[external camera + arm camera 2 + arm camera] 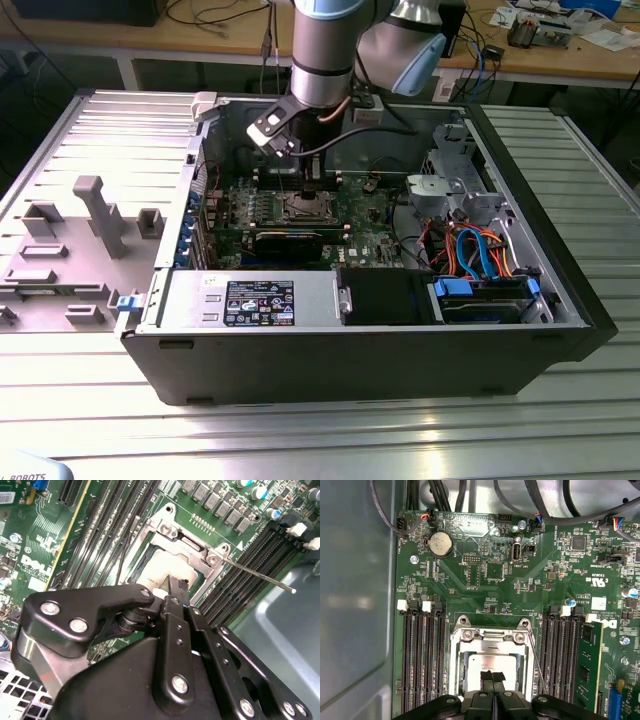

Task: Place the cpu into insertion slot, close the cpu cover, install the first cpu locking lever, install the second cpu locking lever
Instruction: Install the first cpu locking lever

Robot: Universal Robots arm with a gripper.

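Exterior view: the arm (322, 50) reaches down into the open computer case (350, 365) on the ribbed metal surface (300, 440), with its fingers (305, 185) right above the insertion slot (303, 209).

Second wrist view: the fingers (173, 586) are pressed together with nothing between them, tips over the cpu (160, 567). The cpu sits in the slot under the cpu cover (192, 547). Two thin levers stick out free.

First wrist view: the closed fingers (487, 677) are over the cpu (477, 665), which shows through the cpu cover (490, 639) window.
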